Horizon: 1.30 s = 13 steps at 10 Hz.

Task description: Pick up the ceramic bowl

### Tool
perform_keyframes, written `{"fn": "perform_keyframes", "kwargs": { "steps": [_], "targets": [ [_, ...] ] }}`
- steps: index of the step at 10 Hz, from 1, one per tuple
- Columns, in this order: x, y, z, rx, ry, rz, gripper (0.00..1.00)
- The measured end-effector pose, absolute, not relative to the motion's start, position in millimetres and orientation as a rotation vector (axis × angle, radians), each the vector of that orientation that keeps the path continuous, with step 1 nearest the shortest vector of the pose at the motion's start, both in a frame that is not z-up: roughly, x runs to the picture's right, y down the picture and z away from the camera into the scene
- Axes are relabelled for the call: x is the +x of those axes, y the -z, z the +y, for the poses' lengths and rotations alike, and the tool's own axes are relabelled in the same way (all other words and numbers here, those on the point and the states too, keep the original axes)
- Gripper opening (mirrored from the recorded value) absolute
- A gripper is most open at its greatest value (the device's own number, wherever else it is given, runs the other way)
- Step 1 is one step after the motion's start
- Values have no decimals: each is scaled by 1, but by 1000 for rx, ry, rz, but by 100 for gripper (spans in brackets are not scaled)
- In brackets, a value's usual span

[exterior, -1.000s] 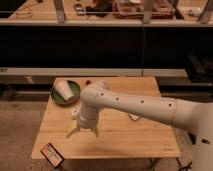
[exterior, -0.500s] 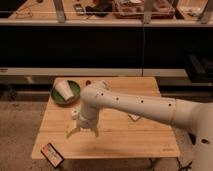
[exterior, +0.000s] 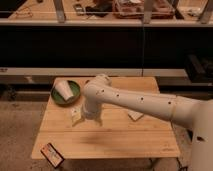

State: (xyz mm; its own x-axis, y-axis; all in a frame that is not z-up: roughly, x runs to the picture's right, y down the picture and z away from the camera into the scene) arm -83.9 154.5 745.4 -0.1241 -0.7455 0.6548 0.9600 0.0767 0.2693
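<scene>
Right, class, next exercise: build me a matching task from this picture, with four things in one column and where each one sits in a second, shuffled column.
Things
1. ceramic bowl
2. white cup
3. small dark packet
4. claw

Places
A. front left corner of the table
B. inside the bowl
C. over the tabletop, just in front of the bowl
D. back left of the table

Pairs: 1-D, 2-B, 3-A, 4-C

Wooden table [exterior: 125,141] — ceramic bowl [exterior: 74,90], packet [exterior: 52,154], gripper [exterior: 76,118] above
</scene>
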Motion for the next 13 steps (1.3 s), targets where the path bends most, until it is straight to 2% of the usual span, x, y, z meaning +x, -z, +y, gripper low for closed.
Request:
{"fn": "perform_keyframes", "kwargs": {
  "steps": [2,5,10,13],
  "targets": [
    [-58,-795,88,-220,1523,-592,80],
    [-50,-819,27,-39,1547,-455,80],
    [-50,-820,24,-35,1555,-456,80],
    [-70,-828,14,-13,1541,-573,80]
  ]
}}
